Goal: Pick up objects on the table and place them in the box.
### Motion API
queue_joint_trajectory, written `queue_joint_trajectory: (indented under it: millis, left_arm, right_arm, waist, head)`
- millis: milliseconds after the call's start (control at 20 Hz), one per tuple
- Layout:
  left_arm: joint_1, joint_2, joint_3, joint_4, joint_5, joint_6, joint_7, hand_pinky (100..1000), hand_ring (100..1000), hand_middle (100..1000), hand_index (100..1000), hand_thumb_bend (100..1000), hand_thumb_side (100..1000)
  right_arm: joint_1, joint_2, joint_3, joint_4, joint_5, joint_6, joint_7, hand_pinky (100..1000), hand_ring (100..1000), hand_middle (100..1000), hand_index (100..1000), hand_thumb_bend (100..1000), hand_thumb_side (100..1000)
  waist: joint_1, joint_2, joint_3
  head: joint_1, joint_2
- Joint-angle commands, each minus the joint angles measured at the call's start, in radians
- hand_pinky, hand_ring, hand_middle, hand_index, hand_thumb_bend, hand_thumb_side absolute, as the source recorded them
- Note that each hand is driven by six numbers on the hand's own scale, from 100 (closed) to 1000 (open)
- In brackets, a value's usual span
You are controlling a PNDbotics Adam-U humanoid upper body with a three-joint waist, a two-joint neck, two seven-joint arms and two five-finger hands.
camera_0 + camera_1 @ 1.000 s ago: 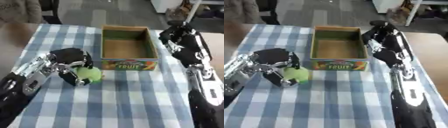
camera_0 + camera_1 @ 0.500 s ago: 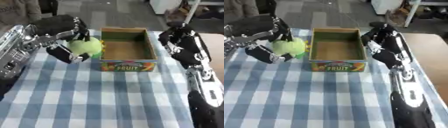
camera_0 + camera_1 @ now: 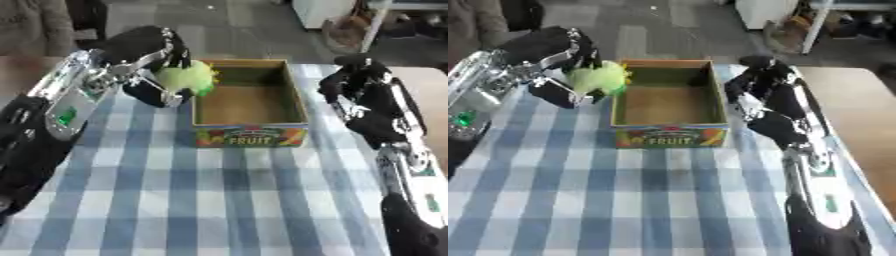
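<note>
One green fruit [image 3: 185,77] is the only loose thing in sight, and the left hand [image 3: 147,60] has its fingers curled round it, carrying it in the air at the box's [image 3: 249,136] far-left corner. A second ago this fruit sat low over the checked cloth [image 3: 175,195], in front and to the left of the box; half a second ago it was level with the left wall. It has now risen and swung inward, so its edge overlaps the rim. The carry looks nearly finished: a little more travel to the right and a release should drop it inside the box, which shows nothing in it. The right hand [image 3: 754,82] hangs by the box's right wall, fingers bent and holding nothing, much as before.
</note>
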Motion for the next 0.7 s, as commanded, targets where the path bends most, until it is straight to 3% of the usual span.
queue_joint_trajectory:
  millis: [50, 300, 700]
  left_arm:
    - [-0.045, -0.016, 0.028, 0.087, -0.044, -0.031, 0.044, 202, 263, 352, 485, 267, 201]
    - [-0.071, -0.042, 0.042, 0.161, -0.066, -0.058, 0.112, 211, 273, 362, 496, 243, 184]
    - [-0.078, -0.093, 0.015, 0.166, -0.059, -0.100, 0.132, 227, 286, 375, 506, 241, 175]
  right_arm:
    - [-0.028, 0.005, 0.010, -0.024, -0.003, -0.003, 0.013, 590, 593, 469, 711, 347, 100]
    - [-0.045, 0.010, 0.012, -0.029, -0.002, -0.005, 0.017, 591, 593, 469, 711, 347, 100]
    - [-0.058, 0.019, 0.012, -0.038, -0.002, -0.006, 0.017, 591, 593, 469, 711, 347, 100]
  waist:
    - [0.004, -0.006, -0.013]
    - [0.009, 0.010, -0.042]
    - [0.006, 0.020, -0.073]
  head:
    - [0.018, -0.030]
    - [0.036, -0.053]
    - [0.056, -0.078]
